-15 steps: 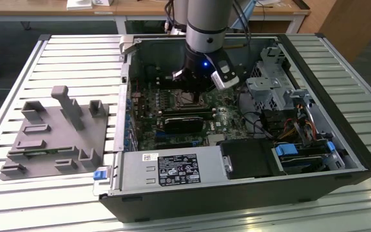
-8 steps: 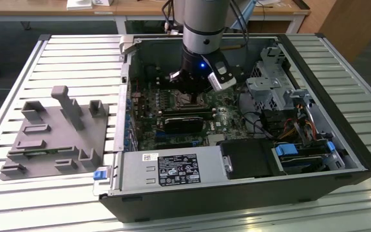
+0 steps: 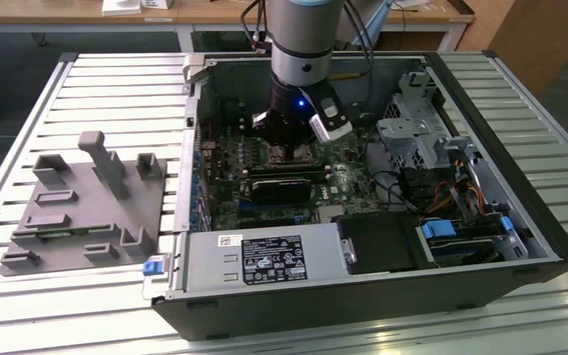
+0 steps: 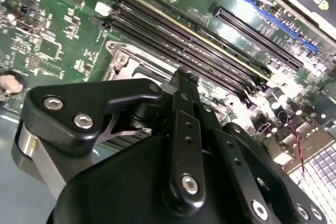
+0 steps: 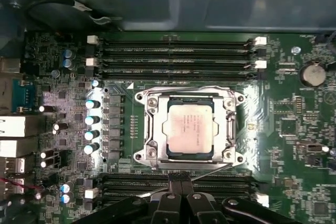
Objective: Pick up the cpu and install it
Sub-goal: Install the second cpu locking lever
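The cpu lies flat in the motherboard's socket frame, deep inside the open computer case. The gripper hovers just above it, fingers closed together and empty. Placement looks done; the chip likely needs checking for level seating.
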Robot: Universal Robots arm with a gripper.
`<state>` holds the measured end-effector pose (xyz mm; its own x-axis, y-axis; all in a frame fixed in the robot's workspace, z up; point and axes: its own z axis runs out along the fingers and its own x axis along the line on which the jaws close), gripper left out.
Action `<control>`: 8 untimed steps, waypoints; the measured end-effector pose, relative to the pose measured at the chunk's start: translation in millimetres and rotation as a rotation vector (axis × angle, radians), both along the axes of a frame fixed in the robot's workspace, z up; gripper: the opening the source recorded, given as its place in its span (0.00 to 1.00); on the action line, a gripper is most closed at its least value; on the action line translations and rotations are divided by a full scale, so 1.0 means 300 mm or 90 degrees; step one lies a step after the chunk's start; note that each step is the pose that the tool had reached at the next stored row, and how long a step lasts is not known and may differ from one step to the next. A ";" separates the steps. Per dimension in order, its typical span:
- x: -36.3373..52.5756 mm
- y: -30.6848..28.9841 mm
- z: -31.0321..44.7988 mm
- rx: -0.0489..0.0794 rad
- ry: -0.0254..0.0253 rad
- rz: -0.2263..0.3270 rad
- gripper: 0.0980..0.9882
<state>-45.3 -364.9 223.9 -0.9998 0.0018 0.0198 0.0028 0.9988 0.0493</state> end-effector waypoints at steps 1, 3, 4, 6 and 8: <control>0.000 0.000 -0.006 0.000 0.0007 0.000 0.01; 0.000 0.000 -0.018 0.000 0.0013 0.000 0.01; 0.000 0.000 -0.023 0.001 0.0016 0.000 0.01; 0.000 -0.002 -0.026 0.008 0.0019 0.000 0.01; -0.001 -0.007 -0.026 0.014 0.0018 0.000 0.01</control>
<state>-45.5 -367.0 216.0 -0.9997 0.0013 0.0227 0.0029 0.9975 0.0708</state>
